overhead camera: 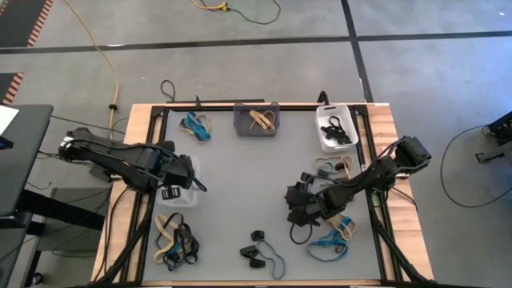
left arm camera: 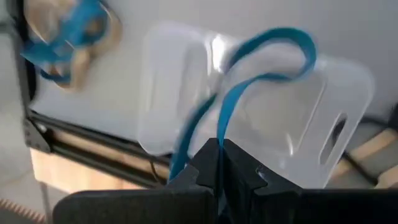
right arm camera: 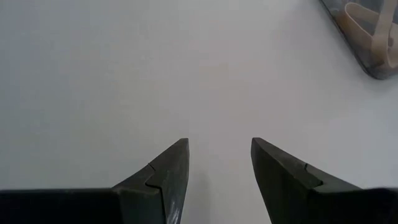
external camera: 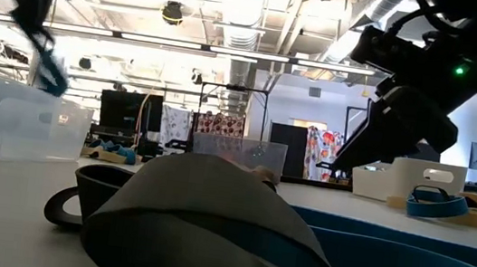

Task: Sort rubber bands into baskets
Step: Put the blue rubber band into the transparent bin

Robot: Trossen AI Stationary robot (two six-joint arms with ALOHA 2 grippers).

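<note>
Left hand (left arm camera: 219,163) pinches a blue rubber band (left arm camera: 261,68) above the clear basket (left arm camera: 249,106), while the right hand (right arm camera: 217,168) hangs spread over bare desk (right arm camera: 124,74), with many bands (overhead camera: 174,242) on the desk unsorted.

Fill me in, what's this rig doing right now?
It's sorting rubber bands into baskets. The left gripper is shut on a blue band and holds it above the clear basket at the table's left side. The right gripper is open and empty over bare table. The dark grey basket holds tan bands, the white basket black ones. More loose bands lie around.
</note>
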